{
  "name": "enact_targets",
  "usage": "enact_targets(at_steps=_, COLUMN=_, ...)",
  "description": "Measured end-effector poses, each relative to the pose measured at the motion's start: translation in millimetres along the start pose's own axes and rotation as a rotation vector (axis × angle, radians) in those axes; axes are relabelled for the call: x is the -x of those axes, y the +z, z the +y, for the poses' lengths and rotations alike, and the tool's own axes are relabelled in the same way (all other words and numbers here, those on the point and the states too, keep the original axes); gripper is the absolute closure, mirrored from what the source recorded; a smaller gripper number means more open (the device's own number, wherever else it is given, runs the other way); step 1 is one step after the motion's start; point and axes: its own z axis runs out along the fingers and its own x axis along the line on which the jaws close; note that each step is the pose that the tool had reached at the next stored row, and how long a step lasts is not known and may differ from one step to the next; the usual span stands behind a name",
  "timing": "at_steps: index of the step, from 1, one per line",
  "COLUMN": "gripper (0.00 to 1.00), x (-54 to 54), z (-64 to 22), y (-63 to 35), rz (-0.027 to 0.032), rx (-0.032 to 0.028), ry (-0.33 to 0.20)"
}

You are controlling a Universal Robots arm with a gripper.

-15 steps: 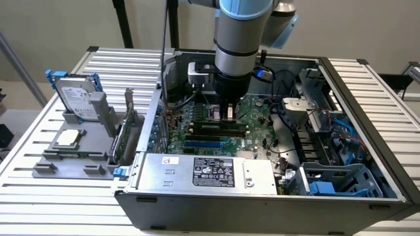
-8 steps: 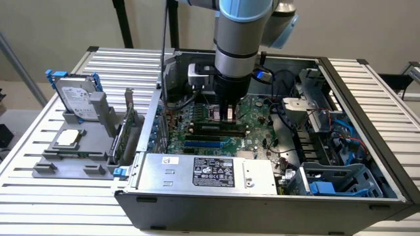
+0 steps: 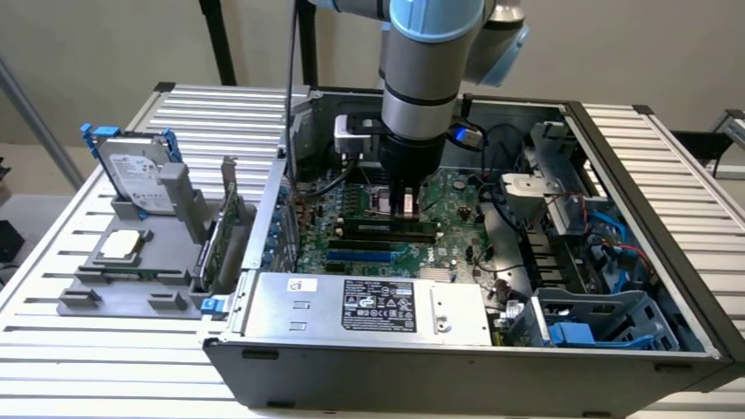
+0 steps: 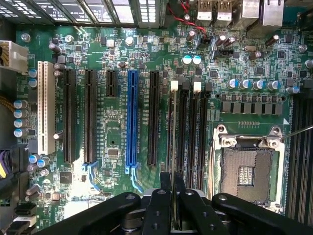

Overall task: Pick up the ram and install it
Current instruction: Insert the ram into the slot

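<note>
Now the gripper point(image 4: 172, 196) is reaching down inside the open computer case point(image 3: 652, 175), over the motherboard point(image 4: 117, 147). Its fingers point(image 4: 159, 208) are standing narrow and pinching the ram point(image 4: 174, 142), seen edge-on. The ram is standing upright over a black memory slot point(image 4: 183, 127), beside the empty CPU socket point(image 4: 247, 169).

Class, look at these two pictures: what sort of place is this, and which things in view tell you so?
Probably a robotics lab or test bench for computer assembly: an open computer case on a slatted metal table, its motherboard exposed, and a robot arm reaching inside.
</note>
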Motion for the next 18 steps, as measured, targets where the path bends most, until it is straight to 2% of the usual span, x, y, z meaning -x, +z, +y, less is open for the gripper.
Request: enact_targets(at_steps=18, gripper=0.87, x=0.3, z=0.0, y=3.0, rz=0.0, rx=0.0, ry=0.0)
